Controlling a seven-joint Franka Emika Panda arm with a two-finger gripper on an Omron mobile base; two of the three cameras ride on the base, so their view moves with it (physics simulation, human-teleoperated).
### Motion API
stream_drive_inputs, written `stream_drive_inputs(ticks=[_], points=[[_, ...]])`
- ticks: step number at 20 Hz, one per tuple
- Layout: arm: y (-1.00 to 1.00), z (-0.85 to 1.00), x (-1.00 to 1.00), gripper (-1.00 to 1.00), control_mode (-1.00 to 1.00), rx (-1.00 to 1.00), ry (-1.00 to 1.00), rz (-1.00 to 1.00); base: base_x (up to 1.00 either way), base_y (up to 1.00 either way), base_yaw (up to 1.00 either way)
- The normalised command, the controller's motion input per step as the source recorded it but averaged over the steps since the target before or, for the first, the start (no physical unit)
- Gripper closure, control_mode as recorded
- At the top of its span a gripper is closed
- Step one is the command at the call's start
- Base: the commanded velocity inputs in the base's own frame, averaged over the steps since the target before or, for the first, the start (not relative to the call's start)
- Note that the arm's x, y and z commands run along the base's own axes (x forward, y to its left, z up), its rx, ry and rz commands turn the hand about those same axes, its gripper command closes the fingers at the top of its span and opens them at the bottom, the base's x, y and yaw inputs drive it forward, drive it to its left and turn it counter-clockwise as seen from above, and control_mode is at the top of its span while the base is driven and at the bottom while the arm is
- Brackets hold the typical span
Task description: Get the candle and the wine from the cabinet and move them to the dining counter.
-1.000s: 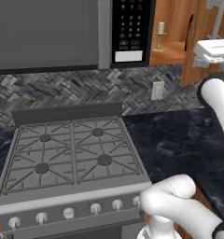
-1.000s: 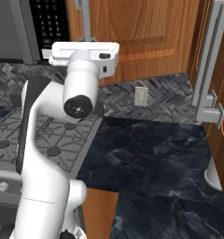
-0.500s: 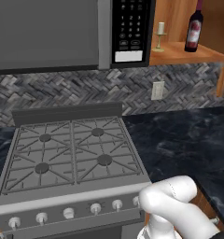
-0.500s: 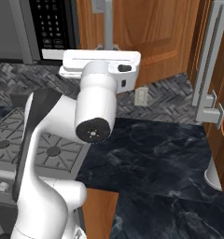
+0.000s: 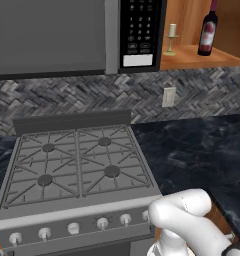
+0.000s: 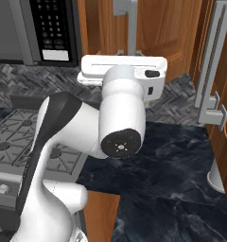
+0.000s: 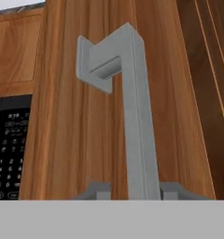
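**A:** What has just changed?

**B:** A second ago the cabinet door hid the right part of the open cabinet [image 5: 227,30] in the left base view. It has since swung aside, so the shelf at the top right, beside the microwave [image 5: 139,32], is now in plain sight. The candle [image 5: 171,39] stands near the shelf's left edge. The wine [image 5: 208,30] stands to its right, apart from it, nearer the shelf's right end.

**A:** And the gripper?

**B:** In the hand view your gripper [image 7: 132,190] straddles the bottom of the door's silver bar handle [image 7: 135,121], one fingertip on each side. The jaws have been easing apart over the last second; whether they have fully let go, I cannot tell.

**A:** What does that mean for the task?

**B:** The door looks to be open and both things reachable. Neither has been picked up, so the carrying is all ahead.

**A:** Any writing?

**B:** The wine's red-pink label is too small to read, but the microwave's keypad shows digits.
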Motion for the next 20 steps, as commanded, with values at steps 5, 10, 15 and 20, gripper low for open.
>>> stream_drive_inputs(ticks=[5, 10, 15, 20], points=[[-0.22, 0.0, -0.26, 1.0, -1.0, 0.0, 0.02, 0.0, 0.0, 0.0, 0.0], [-0.25, 0.0, -0.18, 1.0, -1.0, 0.0, 0.0, 0.0, 0.0, 0.0, 0.0], [-0.34, 0.0, -0.14, 1.0, -1.0, 0.0, 0.01, 0.0, 0.0, 0.0, 0.0], [-0.18, 0.0, -0.08, 1.0, -1.0, 0.0, 0.0, 0.0, 0.0, 0.0, 0.0]])
